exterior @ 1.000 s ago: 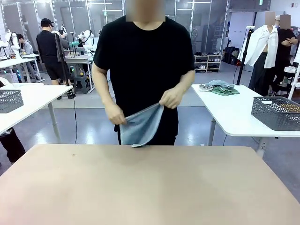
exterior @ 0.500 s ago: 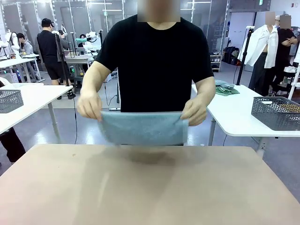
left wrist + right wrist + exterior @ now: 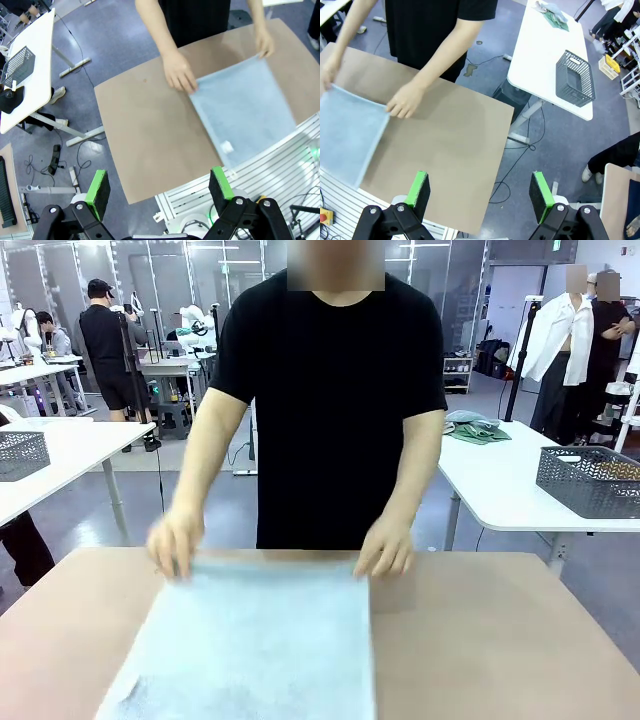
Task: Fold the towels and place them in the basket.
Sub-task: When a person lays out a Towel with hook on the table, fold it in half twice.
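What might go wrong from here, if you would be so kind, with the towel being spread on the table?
The person's hands hold up the towel's far corners; an arm coming down now might meet them.
The towel's near edge is close to the table's near edge, so a pull could drag it off.
The basket stands on another table, perhaps out of reach.

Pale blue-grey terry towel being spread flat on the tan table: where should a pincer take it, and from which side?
Probably a near corner of the pale blue-grey terry towel, coming in from the robot's side. A person's hand holds up each far corner, and the cloth is still being laid down. That makes the free near edge, by the rim of the tan table, the easiest part to pinch.
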Controlling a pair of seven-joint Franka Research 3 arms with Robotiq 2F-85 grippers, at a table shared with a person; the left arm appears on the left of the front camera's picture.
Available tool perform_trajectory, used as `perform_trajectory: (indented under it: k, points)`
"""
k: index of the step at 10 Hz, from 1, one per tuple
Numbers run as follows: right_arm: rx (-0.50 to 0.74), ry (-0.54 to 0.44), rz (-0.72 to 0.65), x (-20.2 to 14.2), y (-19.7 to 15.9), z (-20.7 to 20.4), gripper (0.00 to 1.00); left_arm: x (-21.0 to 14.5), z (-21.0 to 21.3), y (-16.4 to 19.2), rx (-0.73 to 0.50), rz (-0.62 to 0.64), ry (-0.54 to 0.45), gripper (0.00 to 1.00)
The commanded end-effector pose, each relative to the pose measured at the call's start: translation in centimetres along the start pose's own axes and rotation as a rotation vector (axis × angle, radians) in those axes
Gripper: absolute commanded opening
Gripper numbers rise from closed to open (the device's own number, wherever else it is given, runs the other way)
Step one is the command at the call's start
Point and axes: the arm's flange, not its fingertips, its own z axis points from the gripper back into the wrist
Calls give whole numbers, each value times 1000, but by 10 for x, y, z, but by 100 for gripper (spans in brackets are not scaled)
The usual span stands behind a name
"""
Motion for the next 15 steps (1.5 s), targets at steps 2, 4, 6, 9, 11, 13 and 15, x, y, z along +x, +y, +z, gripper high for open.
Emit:
perform_trajectory:
  k: [2, 4, 6, 9, 11, 13, 15]
  points:
    - [0, 1, -1, 1, -1, 0, 100, -2, 6, -1, 5, -6, -7, 100]
    - [0, 1, -1, 1, -1, 0, 100, -2, 6, -1, 5, -6, -7, 100]
    - [0, 1, -1, 1, -1, 0, 100, -2, 6, -1, 5, -6, -7, 100]
    - [0, 1, -1, 1, -1, 0, 100, -2, 6, -1, 5, -6, -7, 100]
    - [0, 1, -1, 1, -1, 0, 100, -2, 6, -1, 5, -6, -7, 100]
    - [0, 1, -1, 1, -1, 0, 100, -2, 6, -1, 5, -6, -7, 100]
    - [0, 1, -1, 1, -1, 0, 100, -2, 6, -1, 5, -6, -7, 100]
